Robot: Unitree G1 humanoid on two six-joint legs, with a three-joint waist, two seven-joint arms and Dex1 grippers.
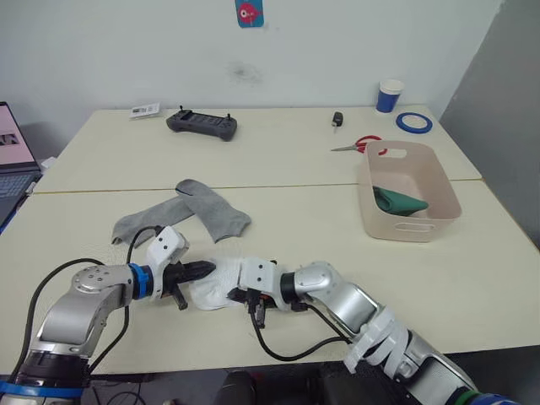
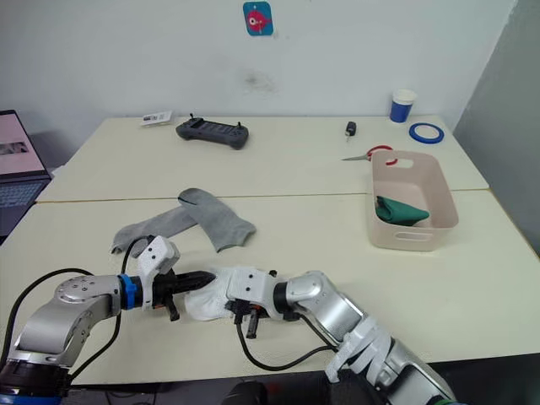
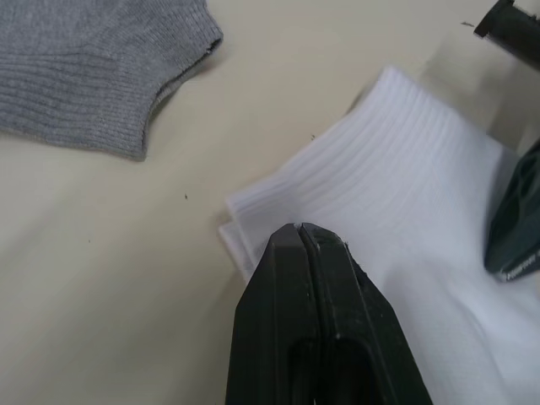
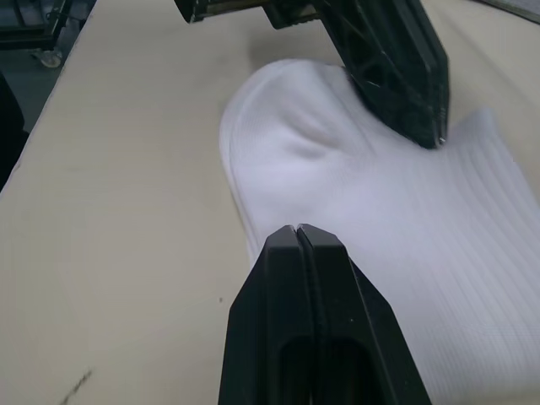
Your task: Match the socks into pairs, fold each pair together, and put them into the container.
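White socks: soft ribbed white cotton socks (image 1: 221, 285) stacked flat on the smooth cream bench (image 1: 278, 245), near its front edge.
Left claw (image 1: 205, 269): fingers pressed together, tip resting on the sock cuff.
Right claw (image 4: 297, 232): fingers together, lying over the same socks.
Grey socks: two knitted grey socks (image 1: 186, 211) overlapping, just behind.
Container: pale pink rounded plastic tub (image 1: 411, 226) at right, holding a folded dark green bundle (image 1: 398, 201).

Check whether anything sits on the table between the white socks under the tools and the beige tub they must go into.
Nothing visible does. The white socks lie at the near edge under the left tool and right tool; the table between them and the tub is bare. The grey socks lie off that line.
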